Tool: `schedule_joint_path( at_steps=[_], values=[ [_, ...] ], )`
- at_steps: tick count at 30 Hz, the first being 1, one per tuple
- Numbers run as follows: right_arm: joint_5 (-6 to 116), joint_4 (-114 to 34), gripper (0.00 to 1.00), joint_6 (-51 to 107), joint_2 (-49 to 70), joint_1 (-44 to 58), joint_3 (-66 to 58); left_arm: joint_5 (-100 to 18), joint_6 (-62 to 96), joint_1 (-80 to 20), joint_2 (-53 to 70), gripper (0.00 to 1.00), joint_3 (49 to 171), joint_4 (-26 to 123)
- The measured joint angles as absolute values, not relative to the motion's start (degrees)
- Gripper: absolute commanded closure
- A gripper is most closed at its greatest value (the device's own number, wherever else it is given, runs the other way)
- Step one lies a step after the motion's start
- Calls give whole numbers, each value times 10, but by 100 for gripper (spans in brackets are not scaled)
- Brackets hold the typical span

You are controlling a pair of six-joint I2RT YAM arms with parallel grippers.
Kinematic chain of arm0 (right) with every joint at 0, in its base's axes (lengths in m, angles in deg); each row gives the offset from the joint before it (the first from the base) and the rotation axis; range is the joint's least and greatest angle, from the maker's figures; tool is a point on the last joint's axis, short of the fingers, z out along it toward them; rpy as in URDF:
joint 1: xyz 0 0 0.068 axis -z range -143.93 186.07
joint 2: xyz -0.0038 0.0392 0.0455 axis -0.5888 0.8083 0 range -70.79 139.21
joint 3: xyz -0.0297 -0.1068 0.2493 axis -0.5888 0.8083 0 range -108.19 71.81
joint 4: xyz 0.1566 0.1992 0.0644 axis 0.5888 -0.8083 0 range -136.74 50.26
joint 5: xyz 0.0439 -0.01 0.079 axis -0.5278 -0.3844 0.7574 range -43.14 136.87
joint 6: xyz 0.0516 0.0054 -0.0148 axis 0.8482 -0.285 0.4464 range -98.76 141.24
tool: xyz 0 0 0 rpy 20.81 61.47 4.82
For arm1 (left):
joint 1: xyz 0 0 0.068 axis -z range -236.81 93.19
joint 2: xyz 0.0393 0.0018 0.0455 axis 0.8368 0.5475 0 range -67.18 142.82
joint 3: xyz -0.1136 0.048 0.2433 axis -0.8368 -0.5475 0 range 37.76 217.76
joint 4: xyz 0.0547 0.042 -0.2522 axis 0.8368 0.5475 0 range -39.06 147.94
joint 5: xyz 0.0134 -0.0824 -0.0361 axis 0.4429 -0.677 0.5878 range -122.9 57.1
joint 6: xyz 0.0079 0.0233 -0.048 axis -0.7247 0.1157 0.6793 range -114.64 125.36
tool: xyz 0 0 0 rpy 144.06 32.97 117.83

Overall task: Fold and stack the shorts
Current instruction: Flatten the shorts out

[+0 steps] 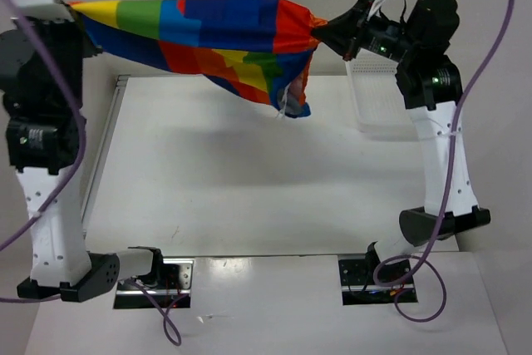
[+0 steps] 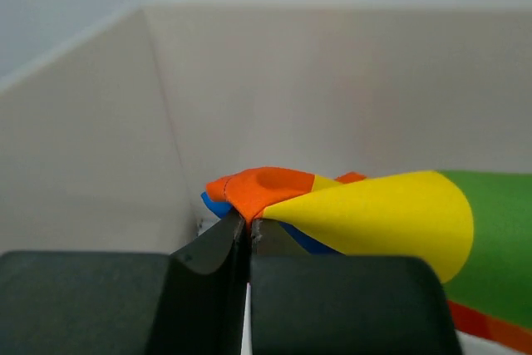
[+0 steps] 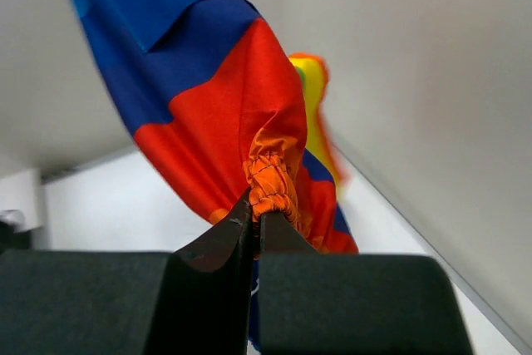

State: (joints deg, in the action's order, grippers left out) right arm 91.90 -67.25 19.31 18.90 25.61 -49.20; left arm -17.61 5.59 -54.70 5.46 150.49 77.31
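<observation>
Hanging in the air between the two arms, the shorts (image 1: 208,35) span the far side of the table (image 1: 249,197) and do not appear to touch it; their long axis runs left to right, from one set of fingers to the other. The left gripper (image 2: 247,226) is closed tight on an orange and yellow corner, the cloth fanning out to its right. The right gripper (image 3: 256,214) is closed on a bunched, gathered orange edge, with red and blue panels hanging past it. Neither arm is nearer, since each holds one end. The top edge looks fairly taut, but the lower part sags, deepest towards the right end, where a small white bit dangles. The stripes show blue, red, orange, yellow and green. A white basket (image 1: 378,97) sits just under the right arm. The next move probably means lowering both ends together, so the sagging side lands flat and clear of the basket.
</observation>
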Motion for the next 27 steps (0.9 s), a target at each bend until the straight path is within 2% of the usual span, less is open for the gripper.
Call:
schedule_joint_path(
  at_steps=[8,13,21,27],
  values=[
    [1069,-579,100,373,99,250,-475,-169,57,-549,79,100,1753,789],
    [1099,-528,100,448,63,250,-440,-177,57,-540,112,100,1784,776],
    [1092,-475,100,522,131,255,-330,-153,56,-486,272,100,1677,726],
    [1016,-481,100,568,278,310,-200,-174,55,-485,413,100,1501,740]
  ],
)
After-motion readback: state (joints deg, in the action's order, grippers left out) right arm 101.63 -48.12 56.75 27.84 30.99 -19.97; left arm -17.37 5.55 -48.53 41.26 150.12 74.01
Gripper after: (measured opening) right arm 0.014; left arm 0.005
